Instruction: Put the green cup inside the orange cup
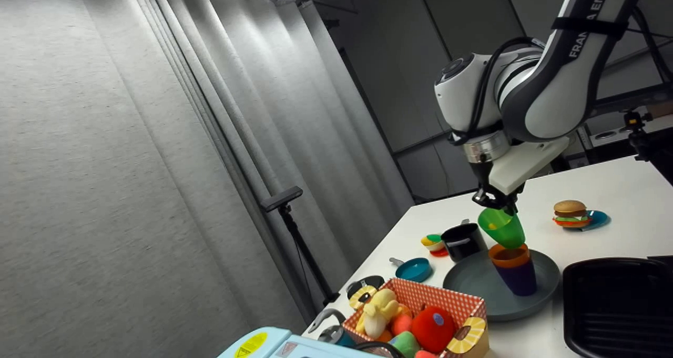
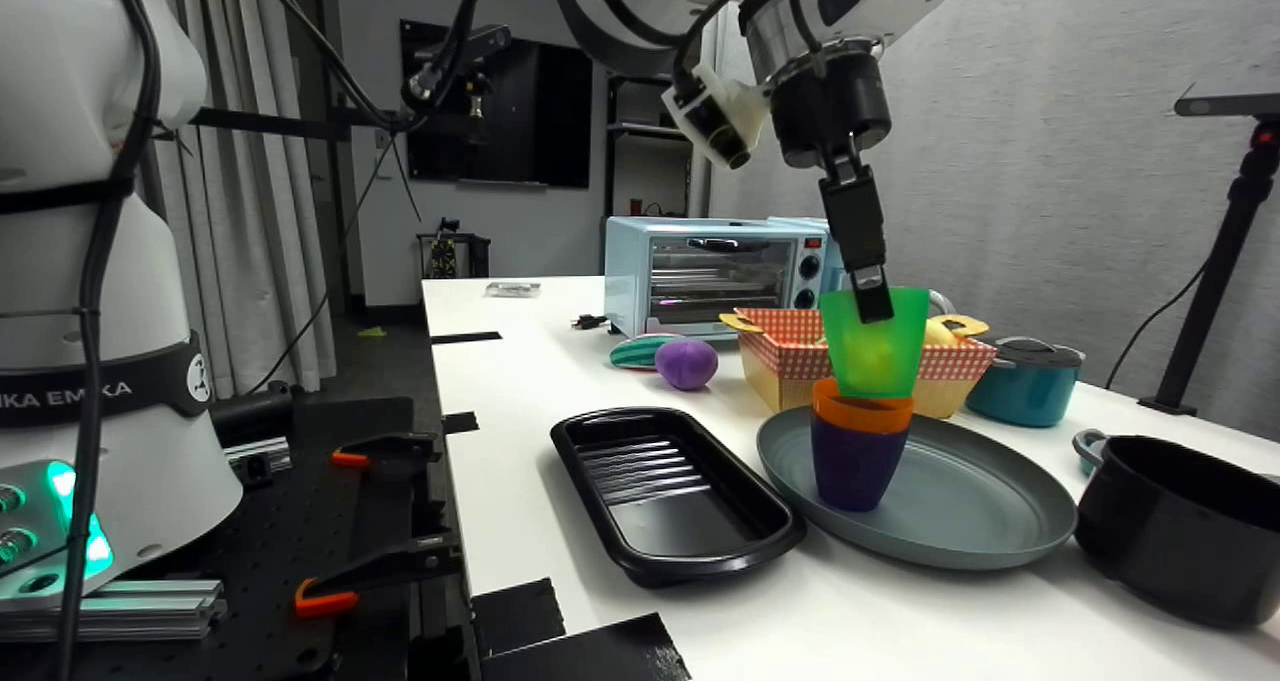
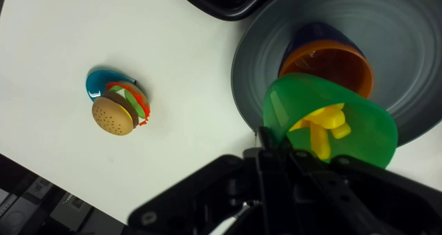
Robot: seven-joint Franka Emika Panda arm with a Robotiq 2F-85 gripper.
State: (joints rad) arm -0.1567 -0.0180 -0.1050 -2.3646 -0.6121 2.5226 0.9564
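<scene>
The green cup [image 1: 503, 229] is tilted, and my gripper [image 1: 510, 208] is shut on its rim wall. Yellow pieces [image 3: 323, 124] lie inside it, as the wrist view shows. The orange cup [image 1: 509, 257] sits inside a dark purple cup [image 1: 518, 280]. In the wrist view the green cup [image 3: 310, 90] covers part of the orange cup's opening [image 3: 328, 64]. In an exterior view the base of the green cup [image 2: 875, 346] overlaps the rim of the orange cup [image 2: 865, 413]; I cannot tell whether it dips inside. One fingertip shows outside the green wall [image 2: 874, 301].
The purple cup stands on a grey plate [image 2: 960, 521]. A black tray [image 2: 670, 501] and a black pot [image 2: 1180, 531] flank the plate. A checkered basket of toys [image 1: 428, 295] stands close by. A toy burger [image 3: 117, 110] lies on the white table [image 3: 186, 72]. A blue toaster oven [image 2: 715, 276] stands farther back.
</scene>
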